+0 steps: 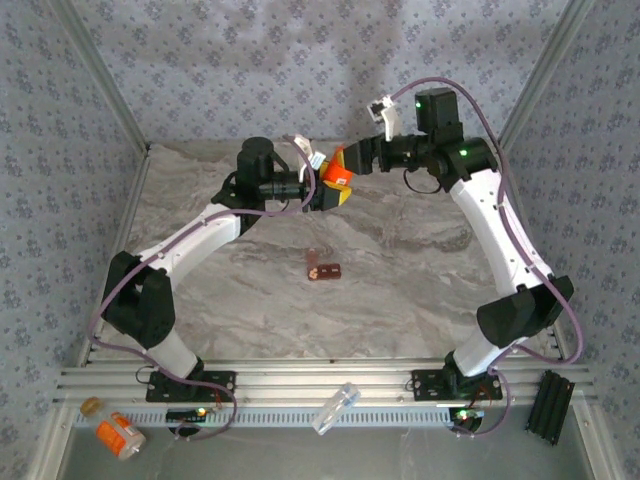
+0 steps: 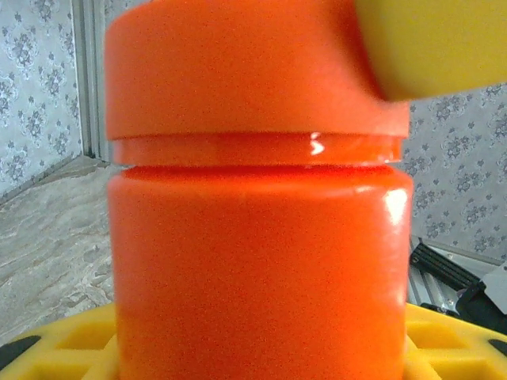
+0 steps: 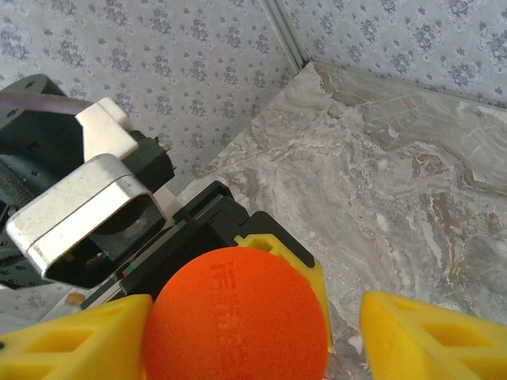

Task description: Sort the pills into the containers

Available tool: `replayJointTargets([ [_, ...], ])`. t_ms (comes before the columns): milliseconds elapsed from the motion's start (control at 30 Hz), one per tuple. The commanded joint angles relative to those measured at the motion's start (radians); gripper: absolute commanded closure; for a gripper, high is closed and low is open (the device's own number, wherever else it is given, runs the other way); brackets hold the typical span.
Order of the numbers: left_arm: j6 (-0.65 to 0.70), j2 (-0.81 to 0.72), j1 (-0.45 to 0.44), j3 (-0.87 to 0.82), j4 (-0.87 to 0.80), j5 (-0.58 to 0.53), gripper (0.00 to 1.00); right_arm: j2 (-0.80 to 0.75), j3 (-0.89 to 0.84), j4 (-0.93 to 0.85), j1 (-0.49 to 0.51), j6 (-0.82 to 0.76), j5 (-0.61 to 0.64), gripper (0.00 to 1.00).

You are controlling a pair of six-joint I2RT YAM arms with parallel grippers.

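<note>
Left pincer (image 1: 332,190) clenched the bottle (image 2: 261,269), steadying it in the air; right pincer (image 3: 252,332) straddled its cap (image 2: 253,63), one finger (image 3: 428,332) not yet touching, probably to unscrew it. Box (image 1: 323,269) lay well below both.

A: Where does the top view sit?
B: High behind the arm bases, looking down and forward over the whole table (image 1: 400,290).
A: And the wrist cameras?
B: The left one looks level, pressed up against the orange jar (image 2: 253,261). The right one looks slightly down onto the jar's cap (image 3: 238,317), very near. All three share that jar.
</note>
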Motion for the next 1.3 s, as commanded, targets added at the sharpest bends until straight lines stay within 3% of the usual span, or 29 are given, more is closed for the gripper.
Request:
replayJointTargets([
  [0,0.000,-0.004,0.000,0.031,0.020,0.032,1.00,0.011,0.023,-0.027,0.008,-0.016,-0.016,0.39],
  [133,0.001,-0.001,-0.001,0.033,0.023,0.027,1.00,0.009,0.006,-0.009,0.014,0.000,-0.015,0.55],
  [267,0.002,-0.003,0.000,0.032,0.030,-0.001,1.00,-0.002,-0.053,0.051,0.031,0.079,0.037,0.59],
  [667,0.141,-0.045,-0.065,-0.033,0.020,-0.339,1.00,-0.004,-0.215,0.224,0.167,0.440,0.432,0.62],
  [900,0.186,-0.048,-0.095,-0.065,0.048,-0.442,1.00,0.001,-0.239,0.277,0.211,0.505,0.513,0.62],
  [1033,0.175,-0.044,-0.092,-0.068,0.060,-0.443,1.00,-0.023,-0.237,0.291,0.183,0.504,0.459,0.59],
  [1267,0.107,-0.044,-0.054,-0.089,0.117,-0.404,1.00,-0.124,-0.276,0.383,0.060,0.498,0.300,0.26],
])
